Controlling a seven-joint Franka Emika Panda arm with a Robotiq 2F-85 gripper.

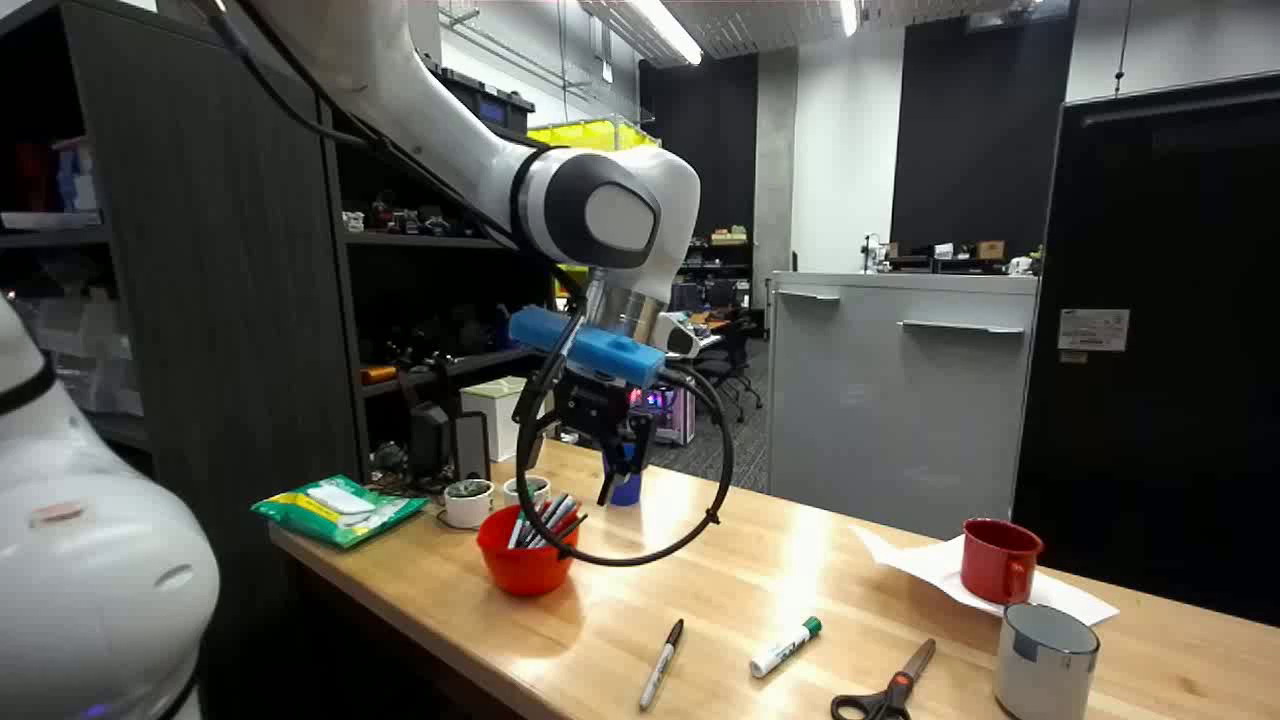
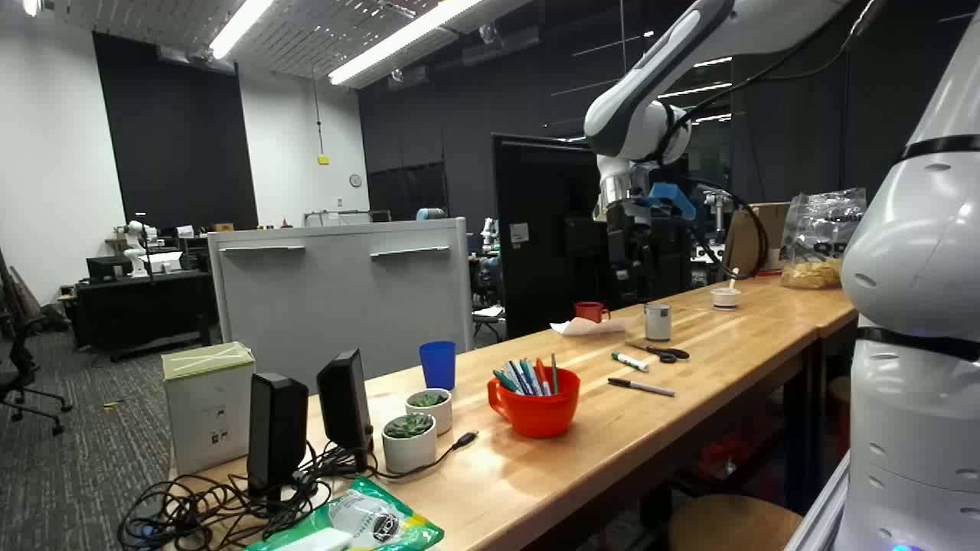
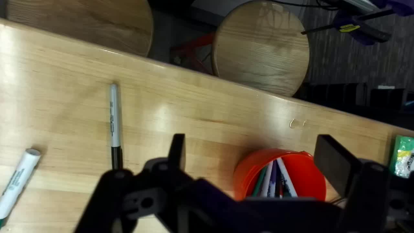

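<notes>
The jaws of the gripper (image 3: 251,152) stand wide apart in the air above the table (image 3: 203,106), and they have hold of nothing. Lower than them, and not touching, is the red bowl (image 3: 307,176); in the wrist view it appears in the gap between them. To the picture's left of the jaws lies a grey pen (image 3: 114,124) with black cap, and farther out on this same side a white marker (image 3: 17,182). As I judge, no grip is made yet: several pens (image 3: 287,177) are already inside the bowl, while these two lie loose, untouched. The scissors (image 1: 898,688), farther from the jaws than the white marker, appear in both exterior views but not in the wrist view. The bowl's handle (image 2: 491,395) is clear in an exterior view; in the wrist view I cannot make it out.
</notes>
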